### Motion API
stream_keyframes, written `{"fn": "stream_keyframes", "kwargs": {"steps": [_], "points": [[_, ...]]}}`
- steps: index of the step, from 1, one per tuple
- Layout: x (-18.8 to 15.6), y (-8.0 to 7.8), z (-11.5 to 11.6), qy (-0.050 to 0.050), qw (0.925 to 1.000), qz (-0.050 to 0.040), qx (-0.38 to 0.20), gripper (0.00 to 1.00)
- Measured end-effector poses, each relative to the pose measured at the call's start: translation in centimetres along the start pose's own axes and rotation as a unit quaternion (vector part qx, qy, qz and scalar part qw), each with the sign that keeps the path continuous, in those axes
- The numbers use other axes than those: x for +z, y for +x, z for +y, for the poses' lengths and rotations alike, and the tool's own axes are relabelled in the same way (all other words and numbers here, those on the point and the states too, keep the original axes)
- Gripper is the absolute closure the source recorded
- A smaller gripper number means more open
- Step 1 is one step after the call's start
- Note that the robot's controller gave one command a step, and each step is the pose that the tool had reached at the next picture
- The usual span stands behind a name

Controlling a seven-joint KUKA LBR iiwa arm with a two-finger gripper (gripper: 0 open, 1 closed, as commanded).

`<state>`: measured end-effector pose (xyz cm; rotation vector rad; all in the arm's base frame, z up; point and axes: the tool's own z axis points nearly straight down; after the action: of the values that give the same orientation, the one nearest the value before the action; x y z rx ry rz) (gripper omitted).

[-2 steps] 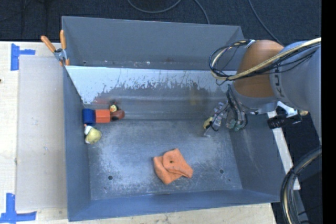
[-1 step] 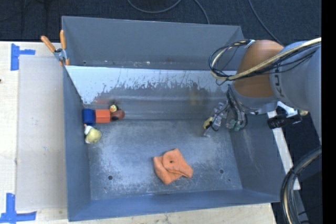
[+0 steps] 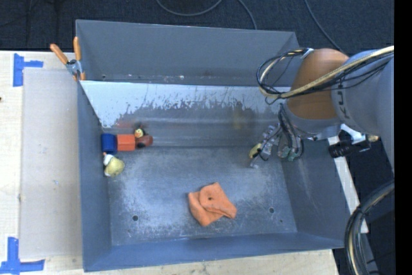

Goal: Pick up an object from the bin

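My gripper (image 3: 262,152) hangs at the right side of the bin, near the back wall, its fingertips close above the floor with nothing between them that I can see. An orange crumpled cloth (image 3: 210,204) lies on the floor toward the front, left of and below the gripper. Far off at the left wall sits a small toy with a blue block and an orange body (image 3: 126,141). Just in front of that toy lies a pale yellow rounded piece (image 3: 114,166).
The arm with its orange dome and looped cables comes in over the bin's right rim. The grey floor between the cloth and the left-hand toys is bare metal with scuffs.
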<state>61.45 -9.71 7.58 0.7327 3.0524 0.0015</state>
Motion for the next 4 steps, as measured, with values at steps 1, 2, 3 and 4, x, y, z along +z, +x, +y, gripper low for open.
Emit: {"fn": "stream_keyframes", "kwargs": {"steps": [1, 2, 3, 4], "points": [[-2.2, 0.2, -0.1, 0.001, 1.0000, 0.0038, 0.000, 1.00], [-3.8, 0.0, 0.0, 0.000, 1.0000, 0.0005, -0.001, 1.00], [-4.6, 0.0, 0.0, -0.001, 1.0000, -0.0002, -0.001, 1.00], [-5.4, 0.1, -0.1, 0.000, 1.0000, 0.0029, -0.001, 1.00]]}}
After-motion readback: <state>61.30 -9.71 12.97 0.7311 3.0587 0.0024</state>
